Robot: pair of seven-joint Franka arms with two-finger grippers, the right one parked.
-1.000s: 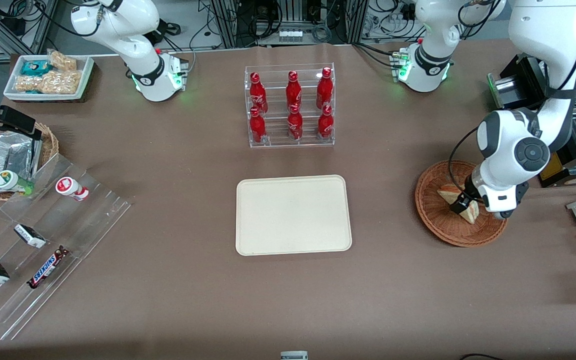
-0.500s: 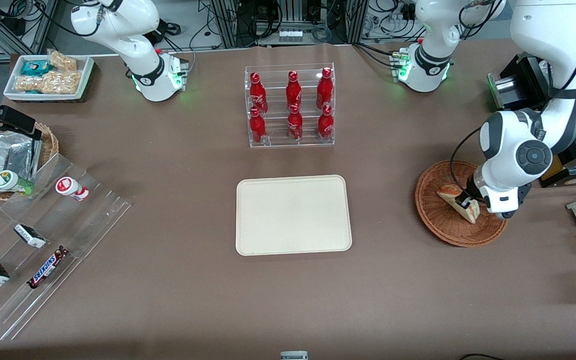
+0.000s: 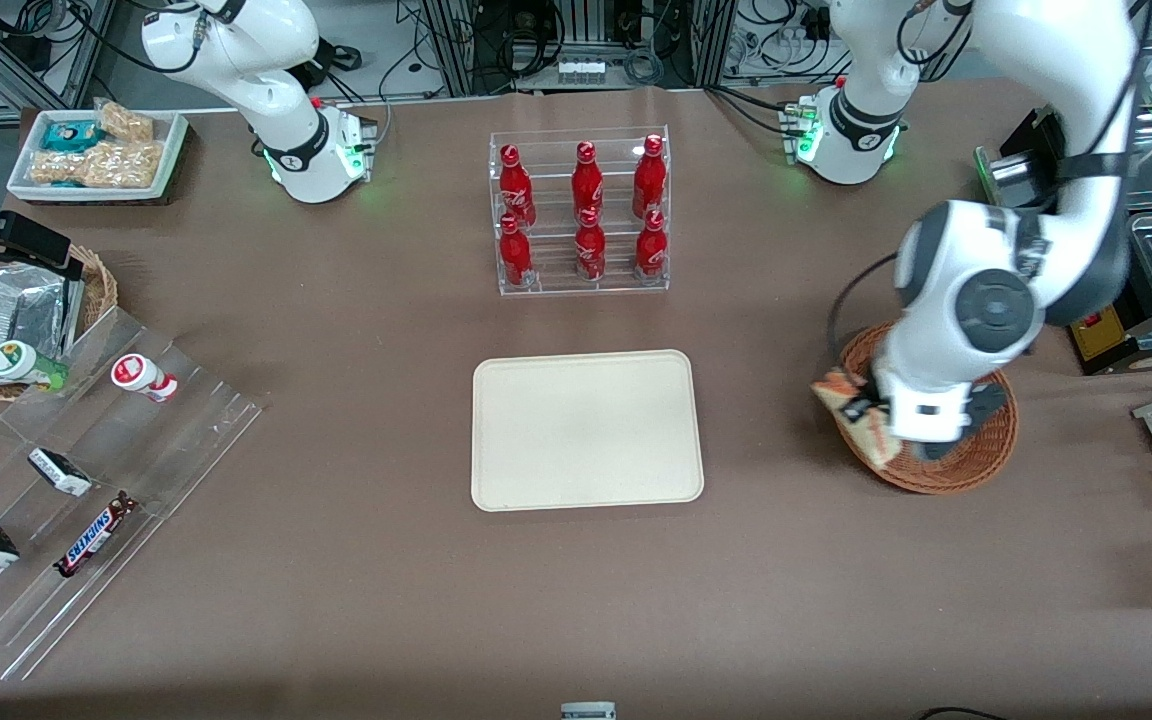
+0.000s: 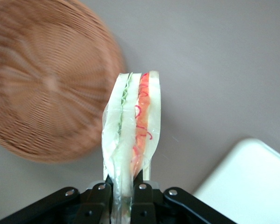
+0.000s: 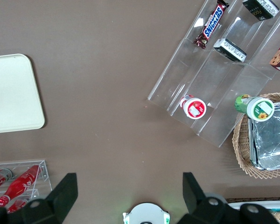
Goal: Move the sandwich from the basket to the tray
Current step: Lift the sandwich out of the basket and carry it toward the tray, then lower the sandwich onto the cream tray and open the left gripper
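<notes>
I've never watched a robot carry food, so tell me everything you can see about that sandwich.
The sandwich is a clear-wrapped wedge of pale bread with green and red filling layers along its cut edge. The gripper is shut on it, black fingers pinching its bread faces. It hangs lifted above the wicker basket's rim on the side toward the cream tray, touching only the fingers.

Six red bottles stand in a clear rack

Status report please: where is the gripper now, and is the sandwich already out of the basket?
Gripper shut on sandwich, lifted over the basket rim nearest the tray. Basket holds nothing else. Nothing lies between sandwich and tray.
</notes>
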